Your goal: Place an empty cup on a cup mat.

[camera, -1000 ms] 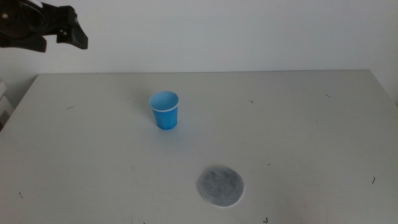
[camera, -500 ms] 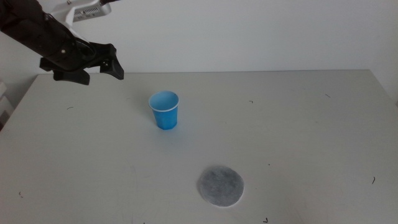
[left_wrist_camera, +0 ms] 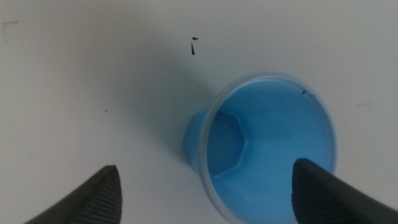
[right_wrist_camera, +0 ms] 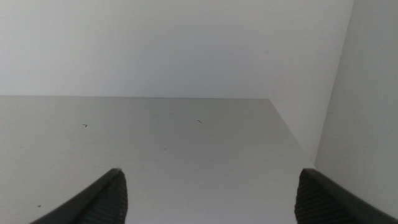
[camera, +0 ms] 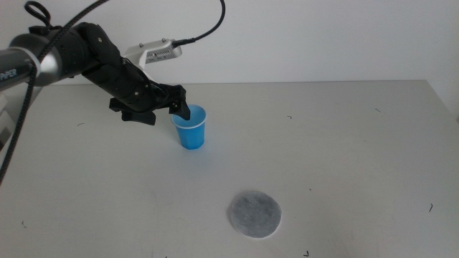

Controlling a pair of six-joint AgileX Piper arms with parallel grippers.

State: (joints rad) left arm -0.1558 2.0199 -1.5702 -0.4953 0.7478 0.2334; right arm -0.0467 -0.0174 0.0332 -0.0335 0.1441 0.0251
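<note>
The blue cup (camera: 191,127) stands upright and empty on the grey table, left of the middle. The grey round cup mat (camera: 254,213) lies flat near the front, to the cup's right, with nothing on it. My left gripper (camera: 159,110) has come in from the left and hangs open just above and left of the cup's rim. In the left wrist view the cup (left_wrist_camera: 273,146) shows from above, one jaw over its rim and the other out beyond its side. My right gripper (right_wrist_camera: 208,193) is open and empty, out of the middle view.
The grey table (camera: 344,143) ends at a white wall behind. A black cable (camera: 208,25) loops above the left arm. Small dark specks mark the tabletop.
My left arm has swung in from the far left and down to the cup's rim. The cup and mat have not moved.
</note>
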